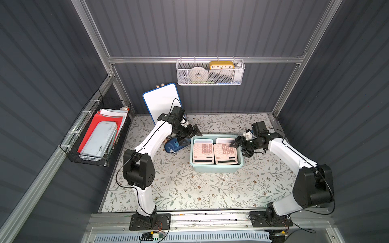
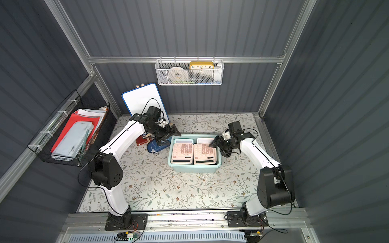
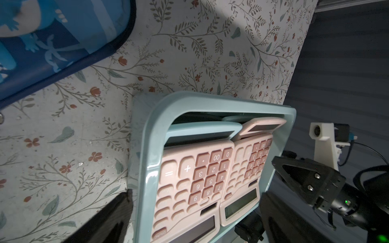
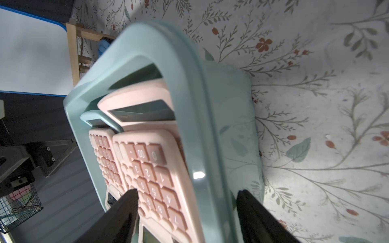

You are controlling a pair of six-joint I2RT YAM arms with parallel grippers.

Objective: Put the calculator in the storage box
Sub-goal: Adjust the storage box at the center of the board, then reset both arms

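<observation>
Lying face-up in the storage box [image 1: 216, 168], around the middle of the table, the calculator [image 1: 226, 152] sits beside a second calculator [image 1: 203, 152]. Right gripper [image 1: 240, 149] released, straddling the box rim, one finger over the keys. Left gripper [image 1: 190, 137] released and empty, at the box's far corner.

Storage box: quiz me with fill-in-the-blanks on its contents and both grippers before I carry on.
The top calculators in the storage box are both ___. The right gripper straddles the box's rim with jaws ___. The left gripper holds ___. Beside the box lies a ___ pencil case.
Missing: pink; open; nothing; blue.
</observation>
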